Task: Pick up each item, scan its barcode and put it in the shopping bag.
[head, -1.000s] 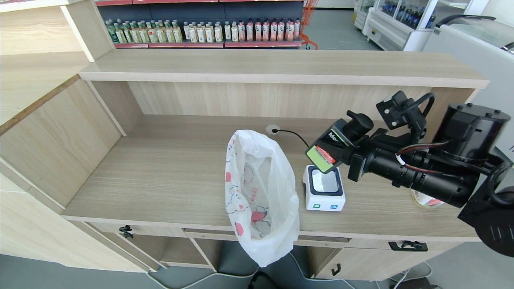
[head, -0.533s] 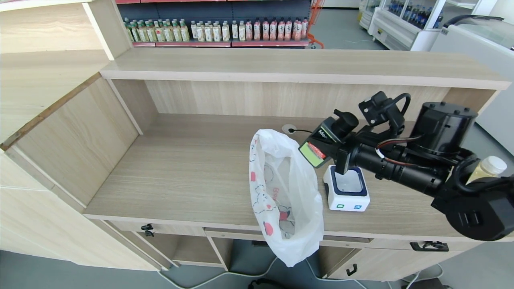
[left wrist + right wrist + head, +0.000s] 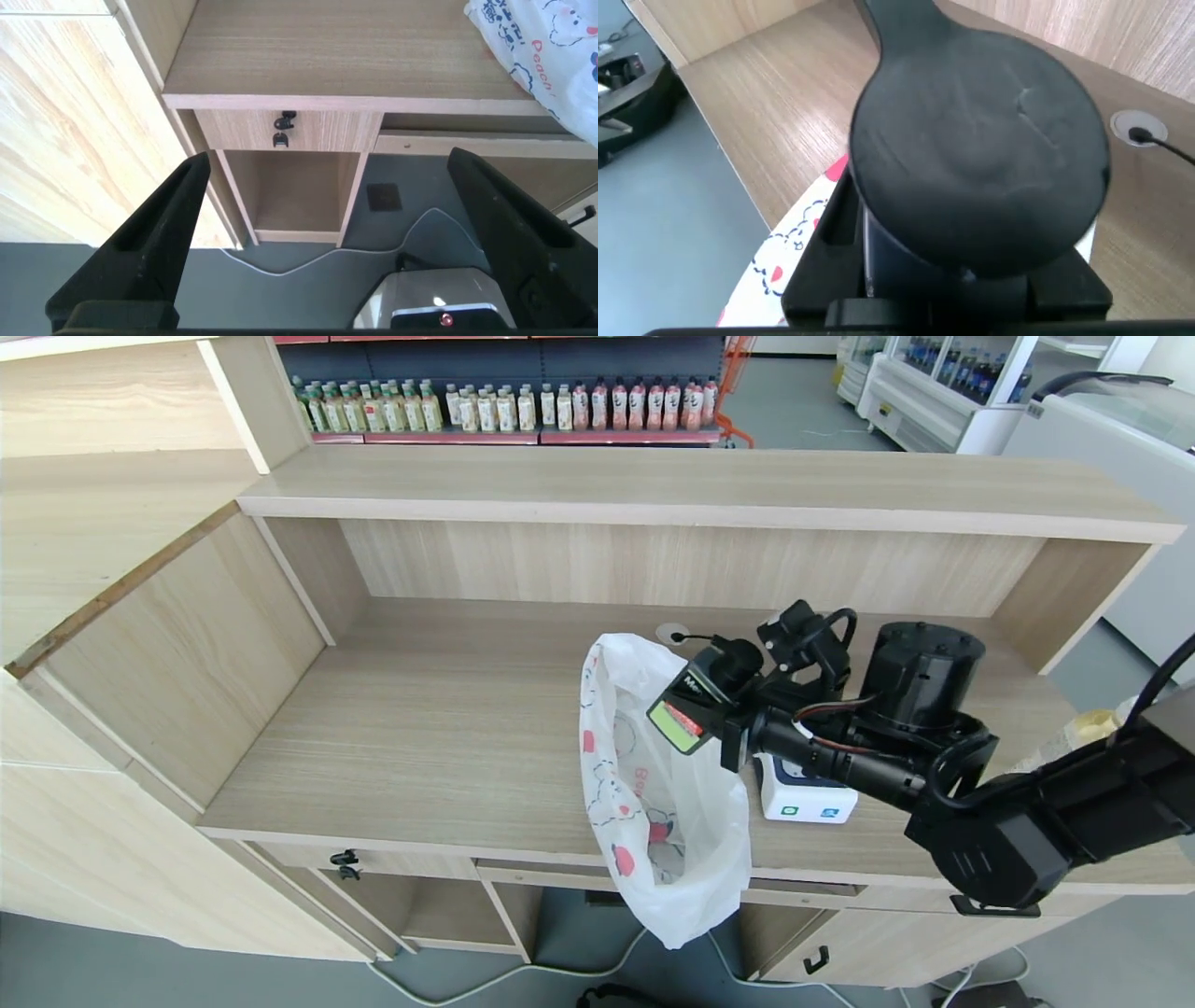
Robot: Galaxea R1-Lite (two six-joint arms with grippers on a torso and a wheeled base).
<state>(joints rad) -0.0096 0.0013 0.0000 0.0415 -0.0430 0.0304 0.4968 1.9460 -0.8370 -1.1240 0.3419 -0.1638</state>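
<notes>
Grips the black pump bottle with the green-and-red label in the clenched right gripper [image 3: 714, 698], just above the open mouth of the white shopping bag [image 3: 653, 826]. Shows the bag slumped over the front edge of the wooden counter [image 3: 439, 737], with the white scanner [image 3: 808, 800] just beside it on the right. Holds the left gripper [image 3: 327, 182] low before the counter's drawer [image 3: 234, 131], fingers [image 3: 159, 243] spread wide, grasping nothing

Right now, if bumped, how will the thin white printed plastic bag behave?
Likely floppy: the thin white plastic bag sags wrinkled over the front edge of the wooden counter, so its mouth may collapse. Probably light, could slide; nothing visibly pins it.
</notes>
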